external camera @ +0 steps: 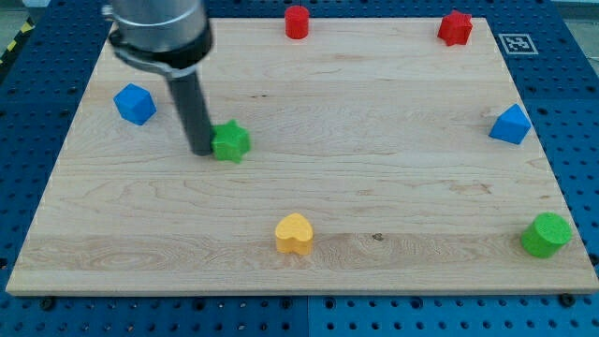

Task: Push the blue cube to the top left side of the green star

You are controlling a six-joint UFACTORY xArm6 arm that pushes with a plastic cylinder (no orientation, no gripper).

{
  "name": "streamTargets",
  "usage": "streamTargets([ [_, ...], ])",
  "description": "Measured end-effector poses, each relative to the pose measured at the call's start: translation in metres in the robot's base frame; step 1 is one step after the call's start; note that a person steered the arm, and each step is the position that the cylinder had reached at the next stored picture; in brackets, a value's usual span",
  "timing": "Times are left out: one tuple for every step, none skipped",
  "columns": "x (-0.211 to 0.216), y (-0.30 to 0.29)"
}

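Since your tip (203, 149), no pincer fitted so no state to tell, touches the green star (230, 141), circle behind the blue cube (135, 104); push gently rightward.

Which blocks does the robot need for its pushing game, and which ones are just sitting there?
Needed:
blue cube, at the view's left
green star
my tip, right against the green star's left side

Just lying about:
red cylinder
red block
blue block, at the view's right
yellow heart
green block, bottom right
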State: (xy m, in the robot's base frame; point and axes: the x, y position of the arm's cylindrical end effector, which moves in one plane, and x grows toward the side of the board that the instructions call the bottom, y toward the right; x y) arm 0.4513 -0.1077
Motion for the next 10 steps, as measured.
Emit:
streamTargets([
  [0.000,0.045],
  [0.000,0.038],
  [0.000,0.001],
  [-0.004,-0.048],
  [-0.027,-0.097],
  [-0.066,-0.121],
  [-0.074,-0.139],
  [-0.072,-0.187],
  [-0.086,-0.196],
  [-0.110,-0.191],
])
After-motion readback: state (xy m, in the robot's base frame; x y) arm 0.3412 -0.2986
